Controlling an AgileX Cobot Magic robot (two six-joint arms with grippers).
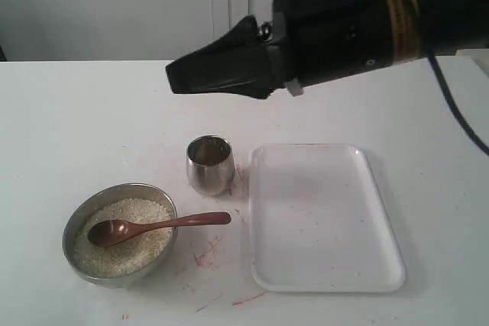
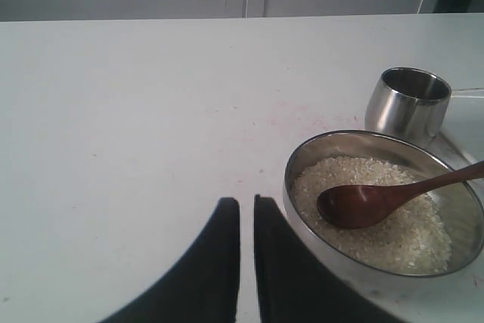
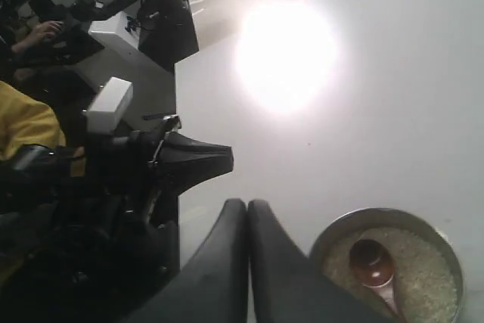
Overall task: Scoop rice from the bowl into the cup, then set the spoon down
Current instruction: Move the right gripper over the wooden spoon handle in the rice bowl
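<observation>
The steel bowl (image 1: 114,275) stands at the front left of the table, filled with white rice (image 1: 130,253). The wooden spoon (image 1: 153,226) lies with its oval end on the rice and its handle over the rim, pointing right. Just behind and to the right is the shiny cup (image 1: 210,166), upright. My right gripper (image 1: 170,78) hovers high above the cup, shut and empty, pointing left. My left gripper (image 2: 246,200) is out of the exterior view. It hangs beside the bowl (image 2: 292,187), fingers nearly together with nothing between them. The spoon (image 2: 363,203) and cup (image 2: 404,107) lie beyond it.
A white rectangular tray (image 1: 321,219) lies right of the cup and bowl. Red marks and stray grains dot the table (image 1: 76,127) around the bowl. The right wrist view shows the bowl (image 3: 325,236) below and dark arm hardware (image 3: 113,187) off the table's edge.
</observation>
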